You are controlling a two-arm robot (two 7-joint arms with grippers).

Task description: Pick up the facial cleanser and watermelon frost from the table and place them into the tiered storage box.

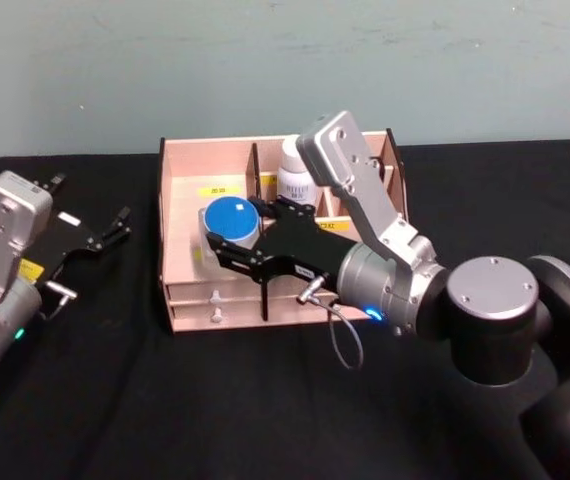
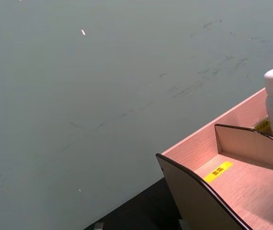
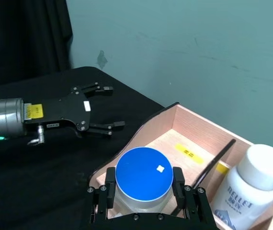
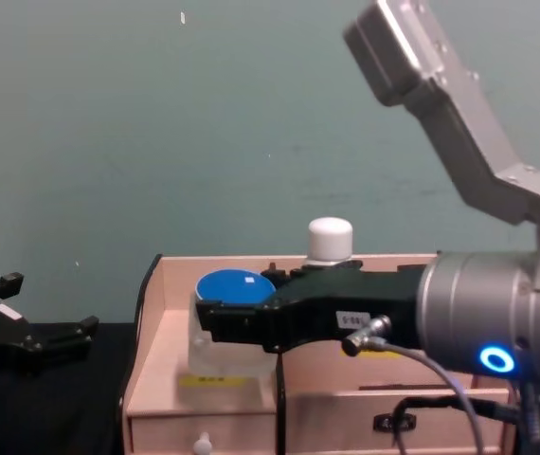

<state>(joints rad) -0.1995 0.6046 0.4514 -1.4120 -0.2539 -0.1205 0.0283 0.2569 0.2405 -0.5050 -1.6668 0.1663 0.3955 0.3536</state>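
Cleanser bottle is already stood in the storage box; the blue-lidded jar is held at its left compartment by the right gripper, jaws clamped on it, unreleased. Left gripper is parked left of the box, jaws wide.

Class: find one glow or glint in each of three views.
Head view: a green light glows on the left arm. Chest view: a blue ring light glows on the right arm. Right wrist view: the watermelon frost lid shows a small white spot, perhaps glare.
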